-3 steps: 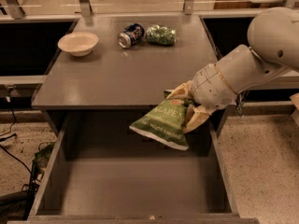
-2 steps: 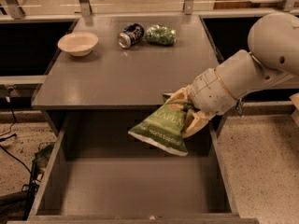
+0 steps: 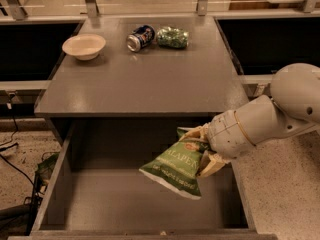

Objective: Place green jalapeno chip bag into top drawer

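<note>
**A:** Where is the gripper?

**B:** The tan two-finger gripper (image 3: 201, 151) is at the end of the white jointed arm (image 3: 265, 119), which reaches in from the right. It hangs just below the front right corner of the flat grey metal counter (image 3: 150, 84), over the right side of the pulled-out drawer.

**A:** And the jaws?

**B:** They are clenched on the upper end of the light-green foil jalapeno chip bag (image 3: 175, 166). One tan finger shows above the bag's top and the other below it.

**A:** So where is the bag?

**B:** It is held in the air at a tilt. Its white-edged lower end points down and to the front, over the right half of the wide, shallow grey metal top drawer (image 3: 110, 204). It looks clear of the drawer's flat bottom, and it has not been released.

**A:** What is on the counter?

**B:** Three things lie along the back edge. A cream round bowl (image 3: 84, 46) sits near the back left corner. A blue-and-silver soda can (image 3: 140, 37) lies on its side near the middle. Just beside the can on the right is a small, crumpled, shiny dark-green bag (image 3: 173, 37). All three are well apart from the gripper.
</note>
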Motion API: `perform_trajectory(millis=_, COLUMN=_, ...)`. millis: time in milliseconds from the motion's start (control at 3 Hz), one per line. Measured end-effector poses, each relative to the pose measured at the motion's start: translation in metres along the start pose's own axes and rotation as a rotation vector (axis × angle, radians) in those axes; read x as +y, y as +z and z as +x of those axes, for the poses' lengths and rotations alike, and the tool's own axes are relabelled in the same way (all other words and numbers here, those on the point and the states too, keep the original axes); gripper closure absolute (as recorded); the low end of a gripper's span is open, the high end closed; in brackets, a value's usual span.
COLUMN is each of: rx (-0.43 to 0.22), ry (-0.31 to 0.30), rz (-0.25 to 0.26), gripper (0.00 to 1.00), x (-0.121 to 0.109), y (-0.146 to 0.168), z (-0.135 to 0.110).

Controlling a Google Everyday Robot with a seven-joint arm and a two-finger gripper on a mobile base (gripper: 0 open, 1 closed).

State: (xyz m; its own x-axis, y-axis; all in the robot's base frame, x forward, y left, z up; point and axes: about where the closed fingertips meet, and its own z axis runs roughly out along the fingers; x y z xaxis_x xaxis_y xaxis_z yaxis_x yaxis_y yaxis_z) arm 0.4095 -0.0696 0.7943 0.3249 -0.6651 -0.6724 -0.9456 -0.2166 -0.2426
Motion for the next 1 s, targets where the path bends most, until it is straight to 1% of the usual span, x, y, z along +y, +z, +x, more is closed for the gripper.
perform_trajectory(millis=333, rx=0.0, ry=0.0, rz=0.0, gripper=1.0, x=0.0, y=0.0, z=0.0)
perform_trajectory(millis=667, rx=0.029, ry=0.029, rz=0.01, gripper=1.0, x=-0.002, y=0.012, z=0.014)
perform_trajectory(millis=1000, rx=0.055, ry=0.065, rz=0.023, gripper=1.0, x=-0.009, y=0.026, z=0.033)
